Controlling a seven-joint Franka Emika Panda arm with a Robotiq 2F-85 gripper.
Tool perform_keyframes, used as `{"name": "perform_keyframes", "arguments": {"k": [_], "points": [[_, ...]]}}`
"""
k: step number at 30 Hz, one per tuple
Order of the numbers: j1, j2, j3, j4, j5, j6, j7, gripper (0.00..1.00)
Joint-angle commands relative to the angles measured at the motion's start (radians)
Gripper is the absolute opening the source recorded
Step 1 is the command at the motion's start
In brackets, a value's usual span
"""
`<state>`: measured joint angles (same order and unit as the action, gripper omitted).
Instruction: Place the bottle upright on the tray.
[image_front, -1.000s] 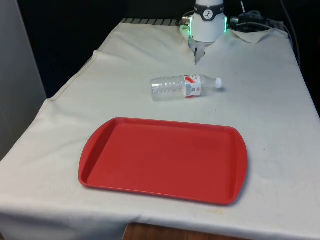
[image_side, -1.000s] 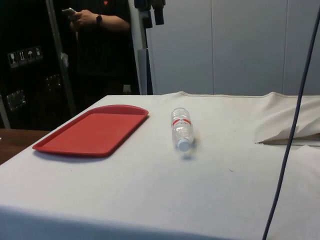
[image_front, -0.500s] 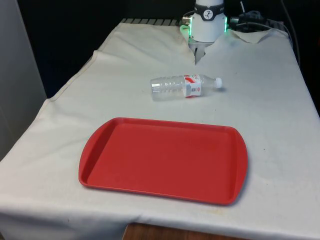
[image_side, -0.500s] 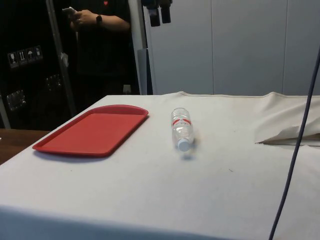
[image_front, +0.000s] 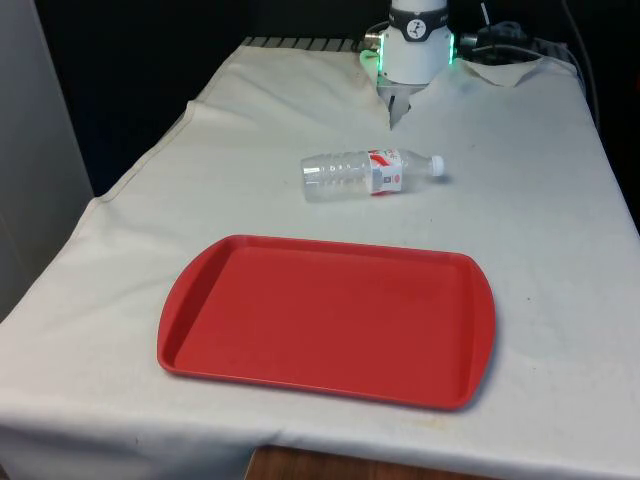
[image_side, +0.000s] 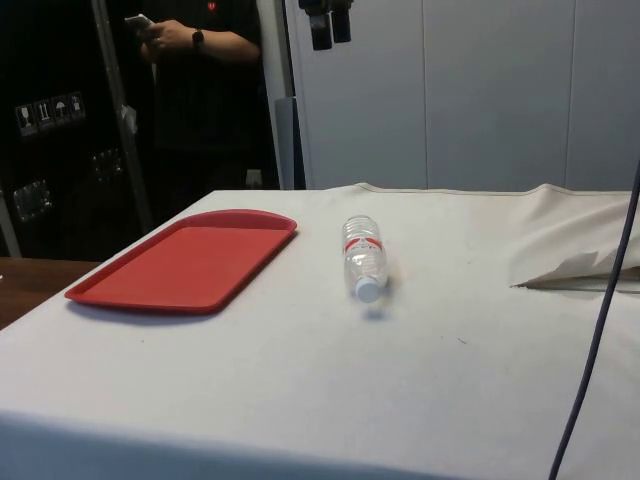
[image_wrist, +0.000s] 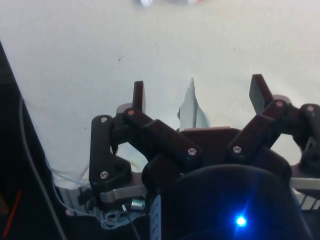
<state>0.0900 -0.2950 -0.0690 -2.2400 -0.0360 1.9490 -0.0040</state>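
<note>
None of the task looks done yet: the bottle lies on its side on the bench, cap toward the front view's right, just beyond the far rim of the red tray, which carries nothing. Grasping, lifting, standing it up and setting it down all remain. The end effector hangs high above the bench, fingers spread wide apart, holding and touching nothing.

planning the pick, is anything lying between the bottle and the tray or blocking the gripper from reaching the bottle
Nothing visible does. The bottle lies on its side on bare cloth, apart from the red tray. The gripper hangs open above the table, with no object between it and the bottle.
</note>
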Motion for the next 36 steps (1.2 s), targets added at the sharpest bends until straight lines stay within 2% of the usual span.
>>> {"name": "perform_keyframes", "arguments": {"k": [1, 2, 15, 36], "points": [[0.000, 0.000, 0.000, 0.000, 0.000, 0.000, 0.000, 1.00], [0.001, -0.014, 0.004, -0.015, -0.007, 0.015, 0.001, 1.00], [0.002, -0.054, 0.013, -0.054, -0.006, 0.017, -0.043, 1.00], [0.002, -0.062, 0.024, -0.060, -0.007, 0.017, -0.147, 1.00]]}}
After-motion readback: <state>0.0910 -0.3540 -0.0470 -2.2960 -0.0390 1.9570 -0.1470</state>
